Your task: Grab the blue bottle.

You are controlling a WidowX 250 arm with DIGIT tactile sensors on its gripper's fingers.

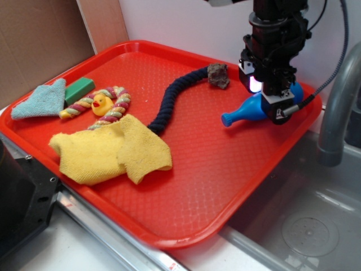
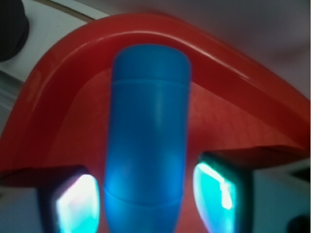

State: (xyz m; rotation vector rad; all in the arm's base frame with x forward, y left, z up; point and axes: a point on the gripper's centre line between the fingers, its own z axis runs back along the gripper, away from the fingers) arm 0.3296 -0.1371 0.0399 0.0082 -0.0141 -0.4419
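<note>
You're likely at a kitchen-style sink station: a red tray (image 1: 186, 226) rests on the counter's edge beside a steel sink basin (image 1: 304, 226) with a grey faucet (image 1: 338, 96).

Blue bottle (image 2: 149, 141): smooth bright blue plastic, thick rounded body filling the centre of the wrist view, rounded end pointing toward the far rim.
Pincer (image 2: 148, 204): two fingers (image 2: 221, 191) at the lower corners, one on each side of the bottle body, pads glowing cyan; contact with the bottle cannot be told.
Red tray (image 2: 228, 63): curved corner rim arching behind the bottle, textured floor beneath it.
</note>
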